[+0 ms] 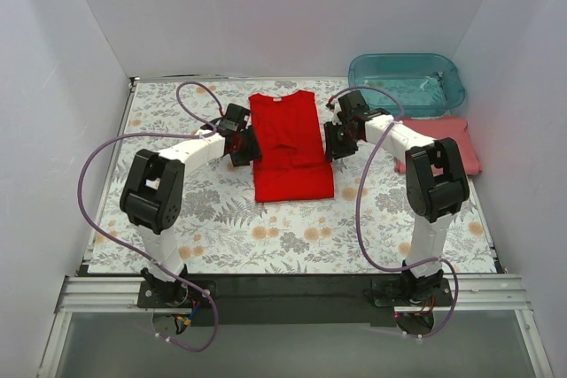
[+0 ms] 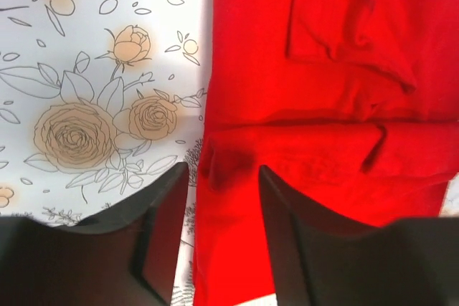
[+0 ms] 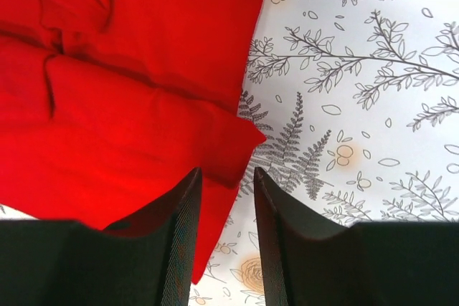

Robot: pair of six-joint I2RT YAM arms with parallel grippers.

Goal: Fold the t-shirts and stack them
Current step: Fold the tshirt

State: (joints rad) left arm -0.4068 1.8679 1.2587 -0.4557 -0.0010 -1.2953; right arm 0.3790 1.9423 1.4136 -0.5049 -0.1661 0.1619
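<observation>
We see two grippers, one at each long edge of the red t-shirt. The left gripper stands moderately open, the shirt's left edge lying in the gap between its fingers. The right gripper is parted more narrowly over the shirt's right edge. From the wrist views we cannot tell whether either one actually touches the cloth.

The one floral table cover spans the workspace. We count two t-shirts. The red t-shirt lies mid-table, sides folded in to a long rectangle, its collar at the far end. One teal tub sits in the far right corner. Just in front of it lies the pink t-shirt, folded flat, well apart from the red one.
</observation>
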